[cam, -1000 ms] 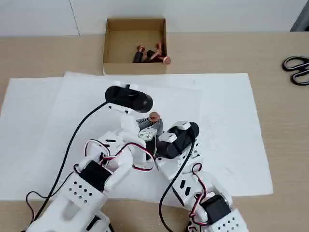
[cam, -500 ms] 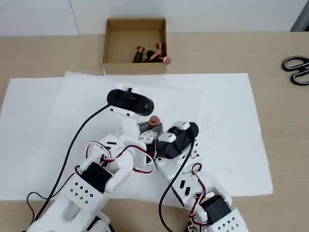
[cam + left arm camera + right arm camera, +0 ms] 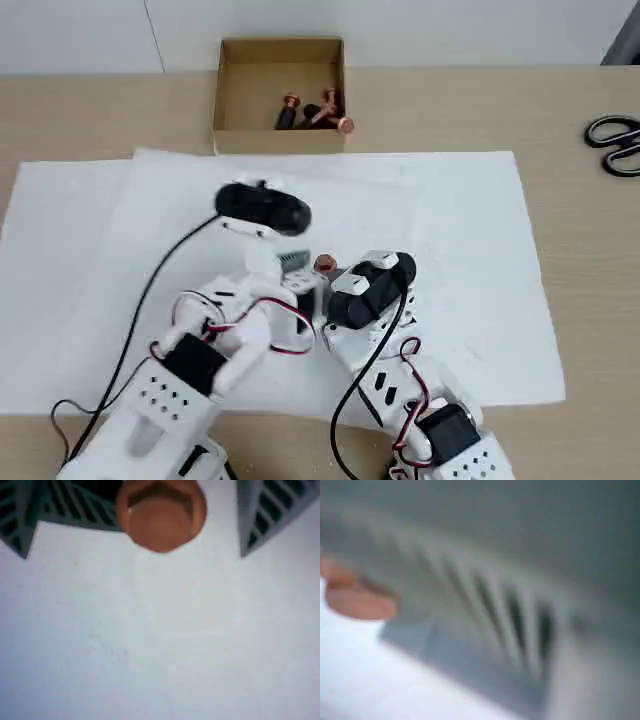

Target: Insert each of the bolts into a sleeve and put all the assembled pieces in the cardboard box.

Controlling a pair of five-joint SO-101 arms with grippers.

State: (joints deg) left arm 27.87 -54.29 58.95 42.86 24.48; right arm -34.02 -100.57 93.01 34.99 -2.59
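Observation:
A copper bolt head [image 3: 325,264] shows between the two arms at the middle of the white paper. In the left wrist view the bolt [image 3: 161,515] hangs just above the paper with something dark behind it. My left gripper [image 3: 132,555] is open around it: the bolt lies close to one grey ribbed finger [image 3: 15,525] and clear of the other. My right arm's wrist [image 3: 365,285] sits right beside the bolt and covers its gripper. In the right wrist view the bolt [image 3: 357,600] lies next to a ribbed grey surface. The cardboard box [image 3: 232,100] holds several assembled pieces [image 3: 315,112].
The white paper [image 3: 460,230] covers most of the table in front of the box. Black scissors [image 3: 615,140] lie at the far right edge. Cables run from both arms toward the near edge.
The bolt head has come down and nearer to the arms' bases, from beside the left wrist camera to beside the right wrist. Both arms have hardly moved.

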